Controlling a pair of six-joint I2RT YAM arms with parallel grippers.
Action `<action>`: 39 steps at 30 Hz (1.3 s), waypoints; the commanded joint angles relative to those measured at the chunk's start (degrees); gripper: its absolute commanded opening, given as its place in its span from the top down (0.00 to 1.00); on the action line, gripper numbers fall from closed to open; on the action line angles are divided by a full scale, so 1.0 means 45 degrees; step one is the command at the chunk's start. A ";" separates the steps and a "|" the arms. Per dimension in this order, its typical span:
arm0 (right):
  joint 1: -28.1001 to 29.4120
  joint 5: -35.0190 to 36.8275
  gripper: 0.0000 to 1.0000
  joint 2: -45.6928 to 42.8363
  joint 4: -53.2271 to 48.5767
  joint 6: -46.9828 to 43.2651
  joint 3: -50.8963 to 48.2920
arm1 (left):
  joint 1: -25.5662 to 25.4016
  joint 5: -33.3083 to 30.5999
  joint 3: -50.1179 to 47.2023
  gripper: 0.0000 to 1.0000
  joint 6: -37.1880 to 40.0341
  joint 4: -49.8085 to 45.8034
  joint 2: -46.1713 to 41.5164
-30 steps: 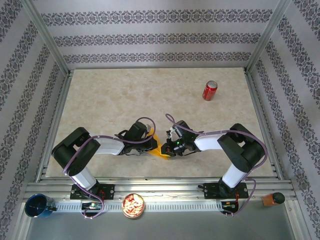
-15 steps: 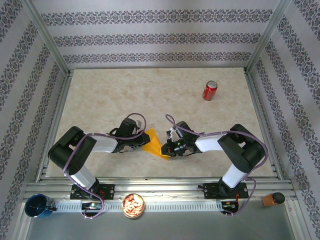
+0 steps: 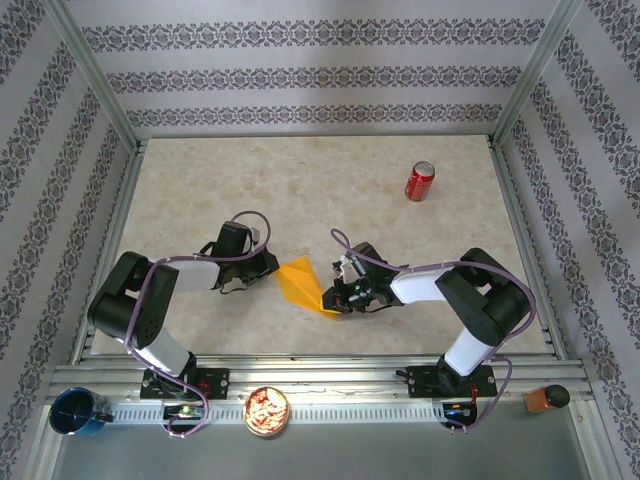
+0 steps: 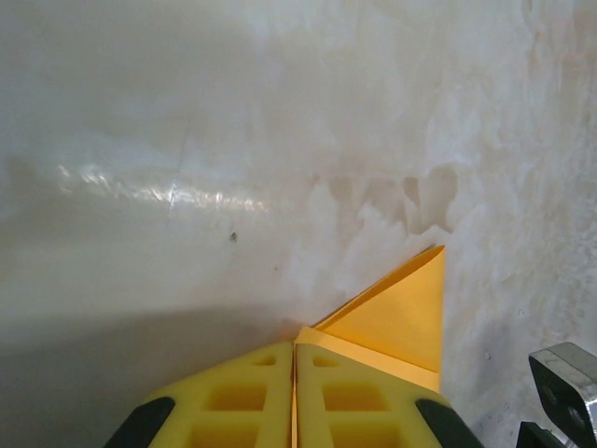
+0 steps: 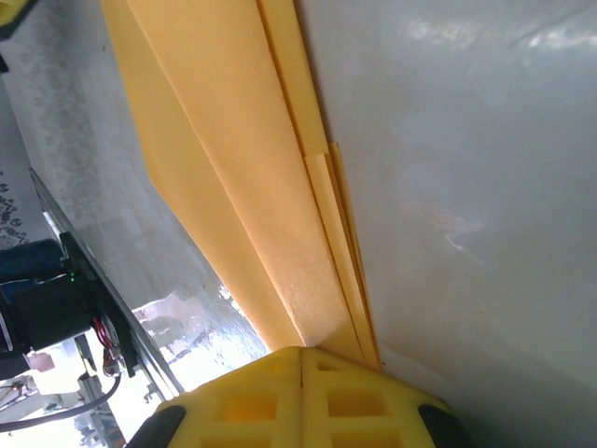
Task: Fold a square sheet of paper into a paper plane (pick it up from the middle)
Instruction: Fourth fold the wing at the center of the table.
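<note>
Right gripper (image 3: 338, 297) is clamped on the near right end of the folded sheet of paper (image 3: 302, 285). Its wrist view shows the stacked orange-yellow layers running straight into its closed pads. The sheet lies low on the table (image 3: 300, 190), near the front and between the two arms. By now it is a creased wedge, and its far point faces the left gripper (image 3: 268, 270). That one is closed tight with nothing between its pads that I can make out. From its own camera the paper's corner sits right at its tips, though I can't tell if they touch. The red soda can (image 3: 419, 181) stands well apart at the back right.

To my eye this is a creasing or re-gripping step midway through the folding. To do it well, the right gripper should hold firm and low so the layers don't fan apart. The left should come in flat and press along the fold, working away from the held end. A sideways shove could swing the sheet round the single grip or skew the edges.
</note>
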 commanded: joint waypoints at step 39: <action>0.0579 0.1562 0.73 -0.4626 -0.1860 0.3402 -0.1994 | -0.3089 -0.0421 0.1591 0.92 -0.0323 -0.0455 0.1066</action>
